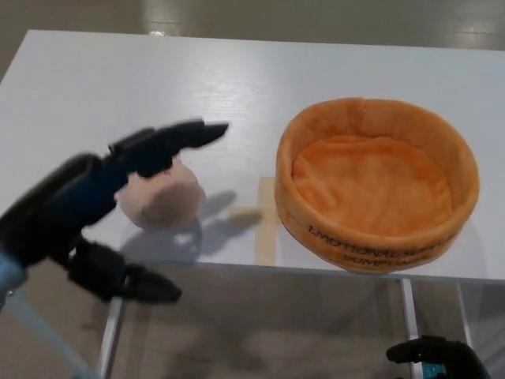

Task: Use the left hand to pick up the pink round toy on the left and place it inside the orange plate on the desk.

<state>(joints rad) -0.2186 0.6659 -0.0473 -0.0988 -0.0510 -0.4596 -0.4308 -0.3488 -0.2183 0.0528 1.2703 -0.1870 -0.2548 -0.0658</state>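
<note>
The left hand [118,197] reaches in from about 8 o'clock, blurred, and spread wide with nothing in it. Its two fingers [177,140] stretch out over the top of the pink round toy [162,196], pointing toward 2 o'clock, while the thumb [130,283] hangs apart below the near edge of the white bench [142,87]. Whether the fingers touch the toy cannot be told.

The toy sits on the bench at the left, near the front edge, partly hidden behind the fingers, and casts a shadow toward 3 o'clock. Just beside that shadow lies a cross of tan tape [264,217] stuck to the bench top.

At 3 o'clock from the tape stands the orange plate [371,237], a round plush dish with a raised wall, dark lettering along its near side and nothing inside. It is apart from the toy, with the tape between them.

At 5 o'clock, below the bench edge, the right hand [430,355] shows only in part; its state cannot be told.
</note>
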